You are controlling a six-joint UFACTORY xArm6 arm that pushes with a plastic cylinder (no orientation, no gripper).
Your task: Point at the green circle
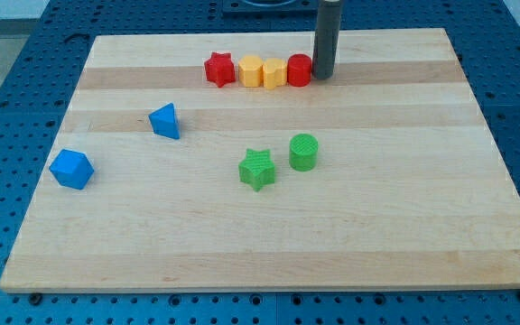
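Note:
The green circle (303,152) is a short green cylinder near the middle of the wooden board (404,226). A green star (257,169) lies just to its left and slightly lower. My tip (322,76) is at the top of the board, touching the right side of a red circle (299,69). The tip is well above the green circle in the view, a little to its right.
A row at the top holds a red star (218,69), a yellow block (250,70), another yellow block (273,72) and the red circle. A blue triangle-like block (164,121) and a blue cube-like block (70,169) lie at the left.

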